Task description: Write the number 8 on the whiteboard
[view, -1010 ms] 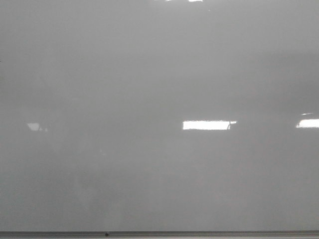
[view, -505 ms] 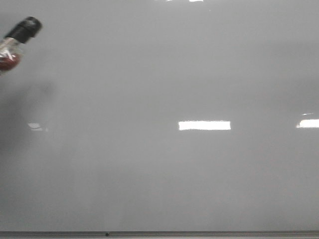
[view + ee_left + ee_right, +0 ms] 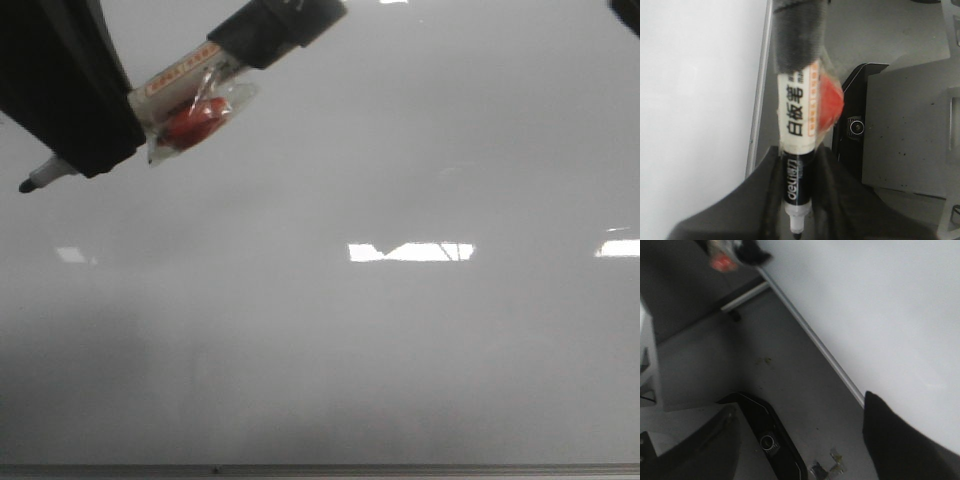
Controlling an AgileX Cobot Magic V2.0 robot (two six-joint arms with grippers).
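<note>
The whiteboard [image 3: 400,350] fills the front view, glossy grey-white, with its grey frame edge [image 3: 400,469] along the bottom. No number 8 shows on it. My left gripper [image 3: 85,150] is at the top left, shut on a black-and-white marker [image 3: 200,75] with a red thing in clear plastic on its barrel. The marker's uncapped tip [image 3: 27,185] points left, well above the board. In the left wrist view the fingers [image 3: 765,200] clamp the marker [image 3: 799,125] beside the board [image 3: 695,100]. My right gripper [image 3: 805,450] is open and empty; only a dark corner of it [image 3: 628,12] shows in the front view.
Bright rectangular light reflections [image 3: 410,251] lie on the board. Below the board's frame [image 3: 810,335] is a grey surface with a black camera housing [image 3: 767,440], which also shows in the left wrist view [image 3: 856,125].
My left gripper with the marker has come in from the left edge and now fills the top left of the front view. A bit of the right gripper has appeared at the top right.
</note>
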